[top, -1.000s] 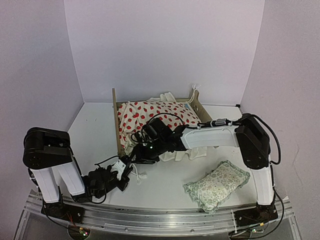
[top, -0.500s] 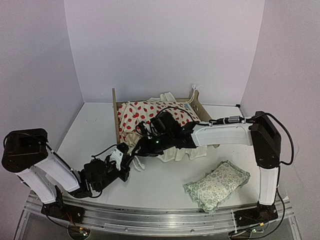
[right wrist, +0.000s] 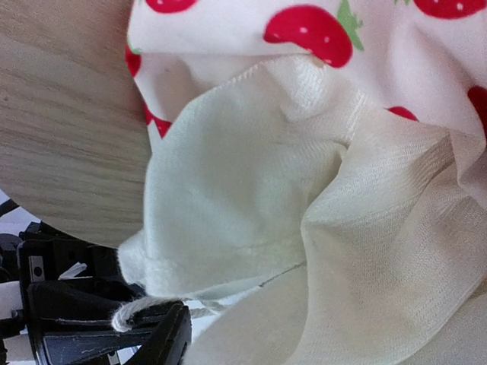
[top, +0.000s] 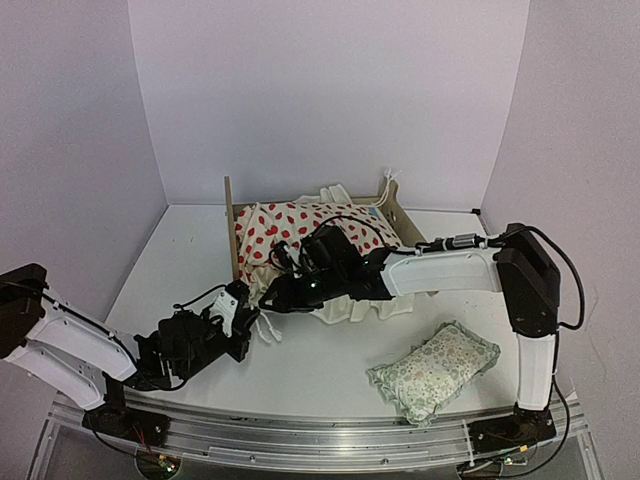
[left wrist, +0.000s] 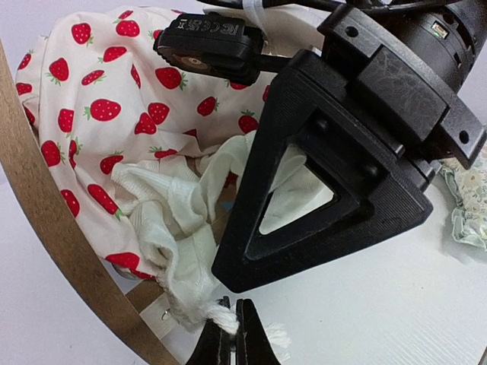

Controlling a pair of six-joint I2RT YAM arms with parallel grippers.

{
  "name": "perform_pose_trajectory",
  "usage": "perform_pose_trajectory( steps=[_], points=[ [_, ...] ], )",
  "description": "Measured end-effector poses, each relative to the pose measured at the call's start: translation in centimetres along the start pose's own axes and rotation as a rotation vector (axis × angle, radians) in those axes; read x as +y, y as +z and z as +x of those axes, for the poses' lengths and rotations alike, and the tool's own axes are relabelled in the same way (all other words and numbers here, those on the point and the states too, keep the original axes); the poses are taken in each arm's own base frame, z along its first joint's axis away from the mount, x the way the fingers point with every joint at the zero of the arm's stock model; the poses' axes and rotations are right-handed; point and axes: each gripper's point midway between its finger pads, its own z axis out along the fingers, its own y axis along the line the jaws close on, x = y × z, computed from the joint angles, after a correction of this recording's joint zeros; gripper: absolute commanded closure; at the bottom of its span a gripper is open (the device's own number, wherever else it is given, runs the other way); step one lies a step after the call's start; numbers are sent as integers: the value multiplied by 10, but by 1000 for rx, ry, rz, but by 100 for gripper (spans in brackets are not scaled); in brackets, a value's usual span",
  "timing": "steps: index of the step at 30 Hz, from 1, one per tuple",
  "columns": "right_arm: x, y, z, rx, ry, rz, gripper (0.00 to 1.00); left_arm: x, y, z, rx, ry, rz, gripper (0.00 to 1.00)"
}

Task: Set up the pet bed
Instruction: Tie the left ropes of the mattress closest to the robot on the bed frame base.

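Just beyond left hand (left wrist: 236, 336) — pet bed (left wrist: 55, 232); hand pinches white cord (left wrist: 222, 318); right hand (top: 280, 295) — grip unclear.

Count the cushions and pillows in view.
2. The strawberry-print cushion lies in the pet bed; the green floral pillow lies on the table beside the right arm. More could hide underneath.

pet bed frame (left wrist: 61, 228): light wood, matt, fine grain seen.
cushion cover (left wrist: 114, 91): thin printed cloth, smooth (strawberry pattern).
cream cloth (right wrist: 251, 182): woven, ribbed texture noted.
cord (left wrist: 224, 323): twisted, frayed.
table (left wrist: 380, 304): white, smooth.
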Motion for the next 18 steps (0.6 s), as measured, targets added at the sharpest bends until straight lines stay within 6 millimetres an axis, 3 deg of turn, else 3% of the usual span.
perform_pose_trajectory(
  steps=[11,18],
  points=[
    [-4,7,4,9,3,-6,57,11,4,36,133,-112,71,94],
    [-1,12,6,4,2,-47,57,3,-4,56,243,-141,163,91]
  ],
)
